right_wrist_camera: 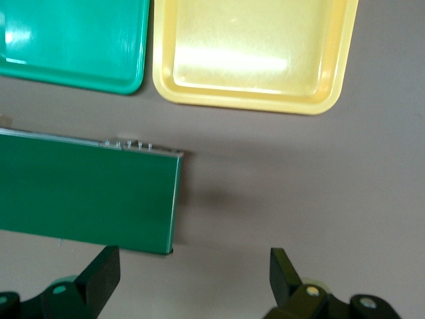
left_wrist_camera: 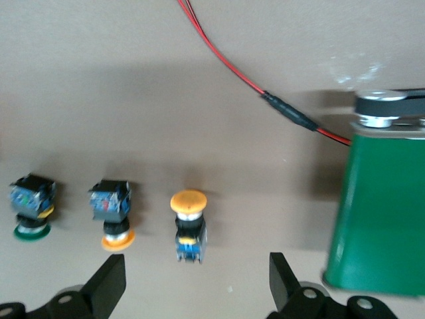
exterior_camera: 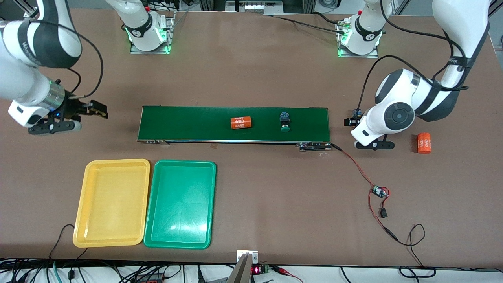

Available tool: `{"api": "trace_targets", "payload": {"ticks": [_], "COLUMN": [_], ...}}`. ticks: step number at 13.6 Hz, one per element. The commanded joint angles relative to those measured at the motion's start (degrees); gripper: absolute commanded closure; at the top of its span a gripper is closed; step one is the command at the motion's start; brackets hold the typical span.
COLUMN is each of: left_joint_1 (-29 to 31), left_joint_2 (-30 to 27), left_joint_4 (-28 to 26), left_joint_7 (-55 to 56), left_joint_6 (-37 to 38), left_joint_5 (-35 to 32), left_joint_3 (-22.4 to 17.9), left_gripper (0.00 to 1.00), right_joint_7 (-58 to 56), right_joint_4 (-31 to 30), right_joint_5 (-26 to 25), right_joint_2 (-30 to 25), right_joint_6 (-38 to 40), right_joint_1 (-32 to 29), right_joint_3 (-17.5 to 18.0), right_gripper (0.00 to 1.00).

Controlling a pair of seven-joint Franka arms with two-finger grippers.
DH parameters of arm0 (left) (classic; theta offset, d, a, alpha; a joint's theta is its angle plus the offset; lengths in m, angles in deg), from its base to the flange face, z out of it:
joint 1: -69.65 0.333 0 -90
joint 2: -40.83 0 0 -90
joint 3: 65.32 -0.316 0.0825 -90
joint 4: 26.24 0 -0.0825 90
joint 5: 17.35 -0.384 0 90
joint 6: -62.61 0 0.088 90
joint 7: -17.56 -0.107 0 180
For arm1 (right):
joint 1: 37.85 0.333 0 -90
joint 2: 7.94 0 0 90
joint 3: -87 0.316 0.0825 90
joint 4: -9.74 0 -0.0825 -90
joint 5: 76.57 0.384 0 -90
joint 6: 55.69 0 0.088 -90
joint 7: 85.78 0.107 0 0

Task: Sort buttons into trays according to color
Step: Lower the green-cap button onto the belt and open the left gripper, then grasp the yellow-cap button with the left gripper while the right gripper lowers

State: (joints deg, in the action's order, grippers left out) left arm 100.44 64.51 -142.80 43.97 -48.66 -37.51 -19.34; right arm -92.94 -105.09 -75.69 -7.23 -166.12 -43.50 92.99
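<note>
Buttons: one small dark green-capped push button (exterior_camera: pixel 285 121) lies on the long dark green belt (exterior_camera: pixel 188 124). Three more, two yellow-orange-capped (left_wrist_camera: pixel 188 224) (left_wrist_camera: pixel 114 214) and one green-capped (left_wrist_camera: pixel 30 206), sit in a row on the brown counter (exterior_camera: pixel 275 188) just off the belt's end, under the left gripper.
Trays: yellow plastic tray (exterior_camera: pixel 112 202) and green plastic tray (exterior_camera: pixel 180 204) touch side by side, nearer the camera than the belt.
Left gripper (left_wrist_camera: pixel 198 282): wide, holding nothing, over the row's button nearest the belt.
Right gripper (right_wrist_camera: pixel 194 276): wide, holding nothing, moves over the counter by the belt's other end.
Extra: one orange can with white print (exterior_camera: pixel 240 122) on the belt, another (exterior_camera: pixel 423 142) on the counter.

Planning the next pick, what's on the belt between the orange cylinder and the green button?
Nothing: in the front view only bare conveyor belt separates the orange cylinder from the green button.
</note>
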Motion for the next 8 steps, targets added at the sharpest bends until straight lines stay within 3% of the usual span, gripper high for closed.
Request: {"api": "trace_targets", "payload": {"ticks": [1, 3, 8], "left_joint_1": [4.18, 5.86, 7.88], "left_joint_2": [-1.88, -1.88, -1.35], "left_joint_4": [-11.1, -15.35, -19.31], "left_joint_7": [-1.11, -1.11, -1.11], "left_joint_6": [-13.12, -18.7, -22.22], "left_joint_5": [-2.24, -2.25, -2.42], "left_joint_3": [0.78, 0.78, 0.69], "left_gripper": [0.05, 0.05, 0.05], "right_joint_7": [1.27, 5.48, 17.88], "right_joint_4": [-5.05, -5.06, -4.71], "right_joint_5": [0.53, 0.61, 0.61], "right_joint_2": [-4.4, -4.75, -3.7], "right_joint_6": [-1.81, -2.59, -3.65], "right_joint_1": [0.37, 3.6, 13.45], "right_joint_3": [0.52, 0.78, 0.78], "right_gripper": [0.0, 0.0, 0.0]}}
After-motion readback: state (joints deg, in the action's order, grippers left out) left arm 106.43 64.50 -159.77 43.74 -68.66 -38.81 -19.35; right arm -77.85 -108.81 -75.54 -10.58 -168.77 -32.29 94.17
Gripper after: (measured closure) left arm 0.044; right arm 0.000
